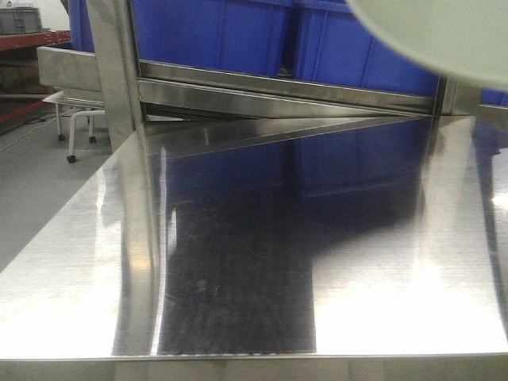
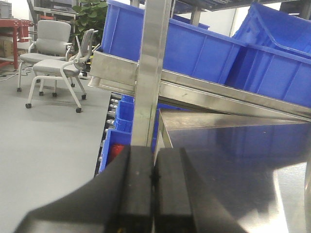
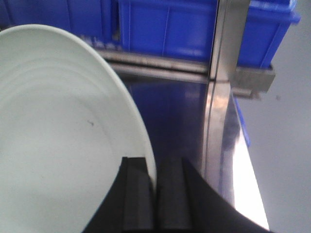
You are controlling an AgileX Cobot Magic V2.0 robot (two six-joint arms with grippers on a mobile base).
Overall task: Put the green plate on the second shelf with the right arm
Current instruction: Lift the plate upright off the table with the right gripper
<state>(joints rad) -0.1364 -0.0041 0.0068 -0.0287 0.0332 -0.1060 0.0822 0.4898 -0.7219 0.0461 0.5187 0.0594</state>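
Left gripper (image 2: 154, 179): pads pressed together, nothing in them, sitting low in front of a post (image 2: 150, 63) at the corner of the shelf (image 2: 233, 145). Not needed for this job.

Right gripper (image 3: 155, 194): clamped on the plate (image 3: 63, 136), biting only the near edge of the rim. Looks risky, honestly. Such a thin edge grip on a wide plate could mean pivoting or slipping out on a fast swing, then clattering onto the steel. Could also clip the bins (image 3: 165, 24) or the rail (image 3: 160, 68) under them on the way in, or scrape the right post (image 3: 221, 73) standing well beyond the jaws. Probably calls for a slow approach and levelling out before letting go.

As for position: nearly all of the plate out to the left of the jaws and ahead of them, tilted, hanging in the air above the shelf, not touching it. Can't tell from here whether that's the second shelf.
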